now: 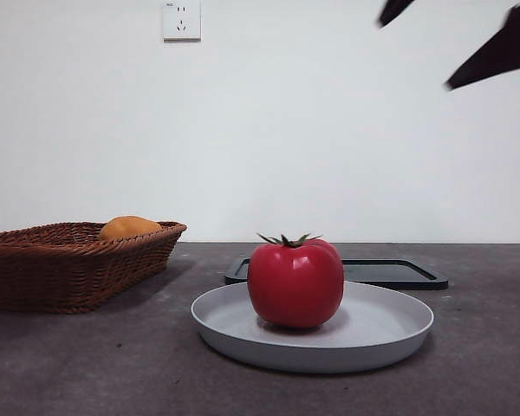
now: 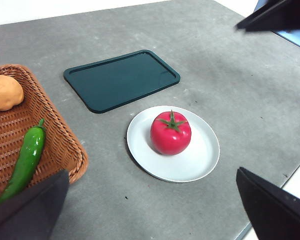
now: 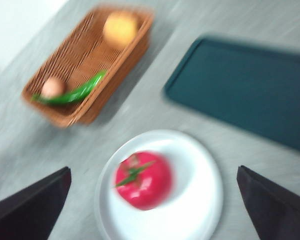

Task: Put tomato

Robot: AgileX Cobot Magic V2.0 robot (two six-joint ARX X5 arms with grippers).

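Glossy round red tomato (image 1: 295,283), upright on grey round plate (image 1: 390,334): smooth, slippery, bruisable; grip gently across widest sides; both grippers' fingers apart, clear above.

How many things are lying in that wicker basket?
3 can be seen: an orange fruit, a green pepper and a small pinkish round thing beside the pepper. More may be hidden behind the basket wall.

The light is bright and even. The right wrist view is all blurry. The tomato (image 1: 295,283) is shiny, with a soft shadow underneath.
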